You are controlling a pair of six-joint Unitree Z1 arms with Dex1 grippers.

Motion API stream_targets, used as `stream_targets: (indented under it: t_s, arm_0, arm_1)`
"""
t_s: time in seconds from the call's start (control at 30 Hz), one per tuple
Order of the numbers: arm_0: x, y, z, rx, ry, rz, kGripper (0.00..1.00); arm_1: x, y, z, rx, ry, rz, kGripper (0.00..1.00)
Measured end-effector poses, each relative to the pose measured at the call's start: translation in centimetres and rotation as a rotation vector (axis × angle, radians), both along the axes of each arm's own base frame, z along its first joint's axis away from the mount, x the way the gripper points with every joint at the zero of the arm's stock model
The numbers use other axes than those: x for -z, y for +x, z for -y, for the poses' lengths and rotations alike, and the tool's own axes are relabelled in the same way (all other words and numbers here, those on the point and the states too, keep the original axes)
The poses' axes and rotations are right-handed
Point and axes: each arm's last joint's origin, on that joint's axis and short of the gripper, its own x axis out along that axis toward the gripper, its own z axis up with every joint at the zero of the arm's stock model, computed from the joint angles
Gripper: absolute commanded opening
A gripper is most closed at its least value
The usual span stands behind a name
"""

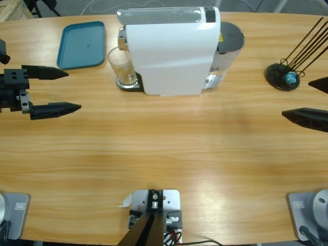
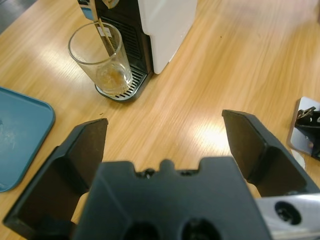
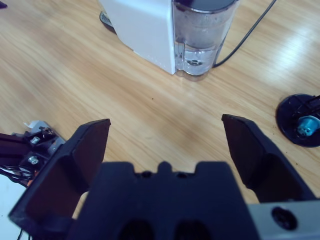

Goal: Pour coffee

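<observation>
Wooden bench (image 1: pixel 169 148) carries a white coffee machine (image 1: pixel 171 51) at about 12 o'clock in the high view. A clear glass tumbler (image 1: pixel 122 66) stands upright on the machine's drip grille (image 2: pixel 131 88), at the machine's 9 o'clock side. The coffee (image 2: pixel 114 77) is a shallow amber layer in the bottom of that tumbler, with a thin tan stick leaning in the glass.

A teal tray (image 1: pixel 82 44) lies at 10 o'clock, just beside the tumbler but apart from it. A black round stand with thin rods (image 1: pixel 283 77) sits at 2 o'clock.

Left gripper (image 1: pixel 64 90) is at 9 o'clock, its jaws spread wide and holding nothing, well apart from the tumbler. Right gripper (image 1: pixel 302 97) is at 3 o'clock, jaws likewise spread and bare, facing the machine's clear water tank (image 3: pixel 200 37).
</observation>
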Motion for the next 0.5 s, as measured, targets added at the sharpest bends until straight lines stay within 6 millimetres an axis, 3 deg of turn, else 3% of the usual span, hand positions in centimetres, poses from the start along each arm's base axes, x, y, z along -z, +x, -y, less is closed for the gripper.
stream_targets:
  t_s: [0.5]
  arm_0:
    - [-0.4,0.0,-0.5,-0.132,0.027,0.012,1.0]
  arm_1:
    - [1.1,0.4,-0.3,0.01,0.005,-0.005,1.0]
